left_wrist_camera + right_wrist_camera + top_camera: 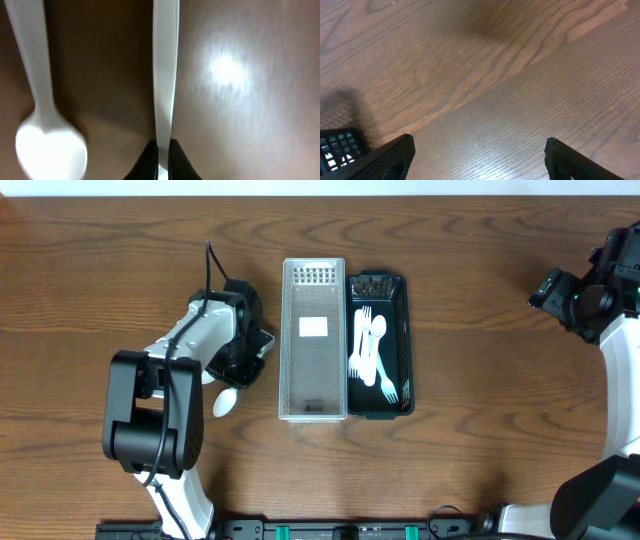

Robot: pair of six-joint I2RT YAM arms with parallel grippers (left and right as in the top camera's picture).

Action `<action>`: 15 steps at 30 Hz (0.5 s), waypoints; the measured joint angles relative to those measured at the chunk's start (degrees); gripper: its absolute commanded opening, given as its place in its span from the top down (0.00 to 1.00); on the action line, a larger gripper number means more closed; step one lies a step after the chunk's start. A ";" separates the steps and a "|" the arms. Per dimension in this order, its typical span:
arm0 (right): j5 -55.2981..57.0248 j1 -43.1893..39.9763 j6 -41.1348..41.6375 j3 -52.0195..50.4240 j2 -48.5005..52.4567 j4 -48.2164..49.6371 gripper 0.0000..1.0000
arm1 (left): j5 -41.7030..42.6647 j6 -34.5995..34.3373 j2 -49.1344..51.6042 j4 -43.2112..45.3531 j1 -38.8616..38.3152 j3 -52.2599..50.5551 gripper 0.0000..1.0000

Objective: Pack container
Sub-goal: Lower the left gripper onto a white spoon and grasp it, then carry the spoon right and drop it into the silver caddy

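A black container [402, 320] lies at the table's middle with several white plastic forks and spoons [370, 355] in it. A clear bin [313, 340] lies beside it on the left. My left gripper [161, 159] is down on the table left of the bin, shut on the handle of a white utensil [165, 70]; in the overhead view the arm [235, 345] hides part of it. A white spoon [225, 401] lies just beside it, also seen in the left wrist view [47, 145]. My right gripper [479, 160] is open and empty at the far right [575, 295].
The black container's corner [337, 150] shows at the lower left of the right wrist view. Bare wood table lies around both arms.
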 measured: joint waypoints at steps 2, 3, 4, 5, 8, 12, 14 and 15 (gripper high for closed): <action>0.00 0.00 0.00 0.00 0.00 0.00 0.14 | -0.83 -1.20 -0.55 -3.56 0.00 1.99 0.94; 0.00 0.00 0.00 0.00 0.00 -0.02 0.14 | -1.05 -1.88 -0.92 -5.44 0.00 3.34 0.94; 0.00 0.00 0.00 0.00 0.00 -0.02 0.14 | -1.25 -2.89 -1.75 -7.17 0.00 5.11 0.94; -0.02 0.00 0.00 0.00 0.00 -0.02 0.14 | -1.44 -3.65 -2.67 -8.55 0.00 6.62 0.94; -0.26 0.00 0.00 0.00 0.00 0.00 0.14 | -1.88 -5.55 -6.64 -11.78 0.00 10.49 0.94; -0.87 0.00 0.00 0.00 0.00 0.00 0.15 | -1.77 -9.33 -12.81 -14.56 -0.33 13.35 0.94; -1.07 0.00 0.00 0.00 0.00 -0.02 0.14 | -0.46 -11.52 -15.50 -14.88 -1.05 14.19 0.94; -1.09 0.00 0.00 0.00 0.00 0.00 0.14 | 0.76 -12.52 -16.79 -14.69 -1.68 14.47 0.94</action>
